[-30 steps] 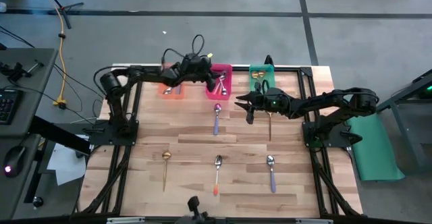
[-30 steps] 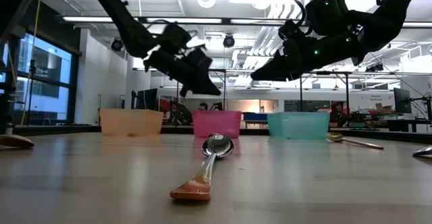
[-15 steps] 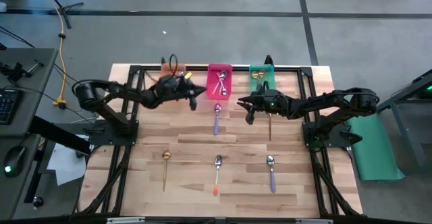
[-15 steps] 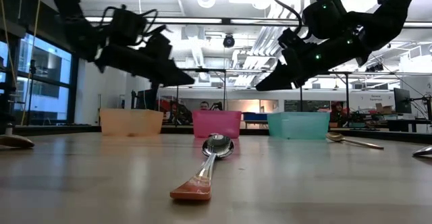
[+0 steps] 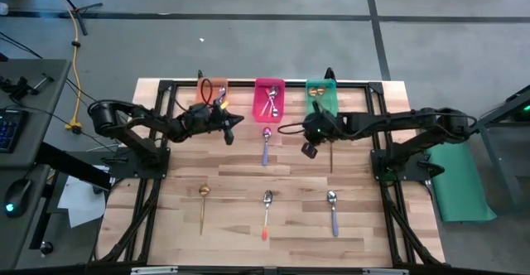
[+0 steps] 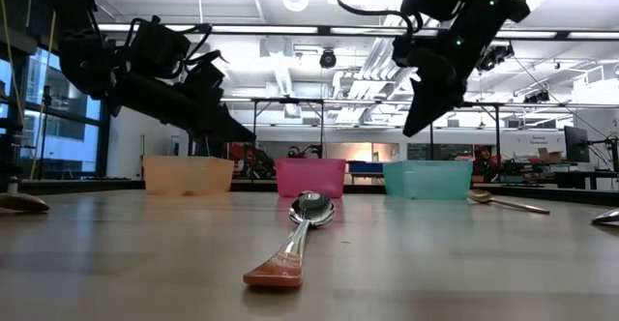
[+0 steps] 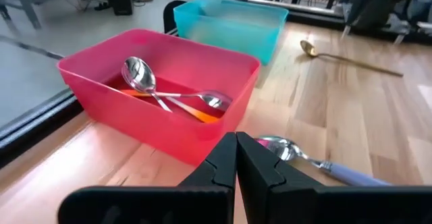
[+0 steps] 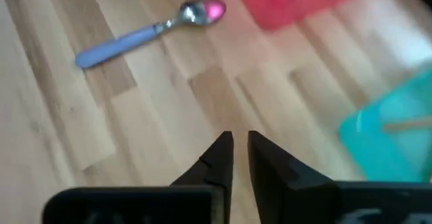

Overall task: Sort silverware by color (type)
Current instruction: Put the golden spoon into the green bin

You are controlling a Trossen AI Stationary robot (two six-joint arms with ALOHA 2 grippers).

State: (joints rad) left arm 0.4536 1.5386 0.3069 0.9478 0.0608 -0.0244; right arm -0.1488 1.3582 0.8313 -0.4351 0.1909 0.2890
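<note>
Left end effector (image 7: 236, 158) pressed together, empty — right end effector (image 8: 234, 153) slightly parted, empty, above the table (image 5: 240, 171).

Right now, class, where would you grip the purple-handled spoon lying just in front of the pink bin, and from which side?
Grip the purple-handled spoon mid-handle, coming straight down from above. It lies flat on the table, bowl toward the pink bin, handle pointing away, so fingers should straddle the narrow handle crosswise.

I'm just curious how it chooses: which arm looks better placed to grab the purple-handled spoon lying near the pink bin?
Probably the left. Its claw hovers beside the pink bin, the purple spoon right ahead; the right claw is nearer the gold spoon.
</note>
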